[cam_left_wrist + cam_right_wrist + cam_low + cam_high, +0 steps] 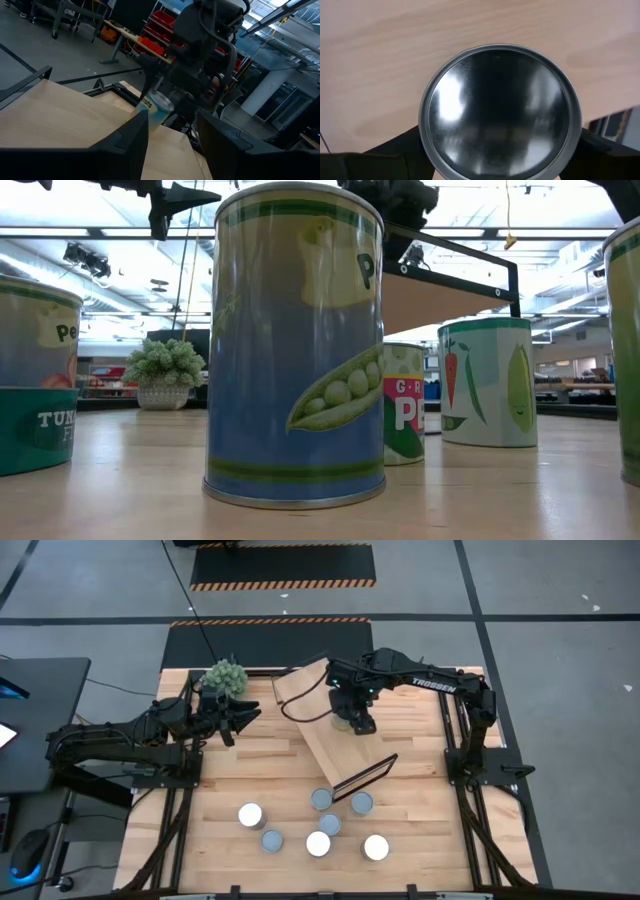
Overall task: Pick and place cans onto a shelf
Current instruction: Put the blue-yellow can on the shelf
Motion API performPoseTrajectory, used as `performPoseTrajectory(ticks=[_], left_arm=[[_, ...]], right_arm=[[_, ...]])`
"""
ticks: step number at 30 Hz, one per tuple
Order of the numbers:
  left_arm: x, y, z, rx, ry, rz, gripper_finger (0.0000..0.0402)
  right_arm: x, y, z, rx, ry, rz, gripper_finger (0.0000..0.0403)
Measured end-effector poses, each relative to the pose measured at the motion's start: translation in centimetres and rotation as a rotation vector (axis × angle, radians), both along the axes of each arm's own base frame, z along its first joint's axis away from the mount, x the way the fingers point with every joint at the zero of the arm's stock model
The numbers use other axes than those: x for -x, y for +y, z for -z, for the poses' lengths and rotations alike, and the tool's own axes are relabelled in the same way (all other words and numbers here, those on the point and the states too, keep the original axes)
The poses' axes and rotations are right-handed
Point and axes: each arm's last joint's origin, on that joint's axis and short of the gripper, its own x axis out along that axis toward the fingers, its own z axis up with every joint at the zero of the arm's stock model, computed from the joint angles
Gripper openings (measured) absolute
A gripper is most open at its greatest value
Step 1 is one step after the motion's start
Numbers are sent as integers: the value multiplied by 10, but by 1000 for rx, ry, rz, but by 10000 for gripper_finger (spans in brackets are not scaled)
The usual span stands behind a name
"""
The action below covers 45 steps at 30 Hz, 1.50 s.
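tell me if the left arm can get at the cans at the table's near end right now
Probably yes. The left end effector hangs open and empty near the plant, and bare table lies between it and the nearest can. The shelf and right end effector are off to the side.

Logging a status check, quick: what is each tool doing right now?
Left tool: open, empty, beside the plant.
Right tool: opening at a can above the shelf.
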Motion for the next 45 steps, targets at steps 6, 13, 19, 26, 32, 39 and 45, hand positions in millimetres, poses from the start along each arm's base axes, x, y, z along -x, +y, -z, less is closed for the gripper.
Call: performPoseTrajectory(ticks=[6,13,19,26,32,39,45], left_arm=[[0,0,0,0,0,0,174],[0,0,0,-1,0,0,174],[0,0,0,-1,0,0,174],[0,0,0,-7,3,0,174],[0,0,0,-10,3,0,174],[0,0,0,-10,3,0,174],[0,0,0,-9,3,0,174]], right_arm=[[0,0,0,31,7,-99,332],[0,0,2,54,28,-182,338],[-1,1,2,64,27,-223,336],[-1,1,2,63,25,-224,338],[-1,1,2,66,26,-238,337],[1,3,2,73,44,-359,335],[0,5,2,86,38,-456,335]])
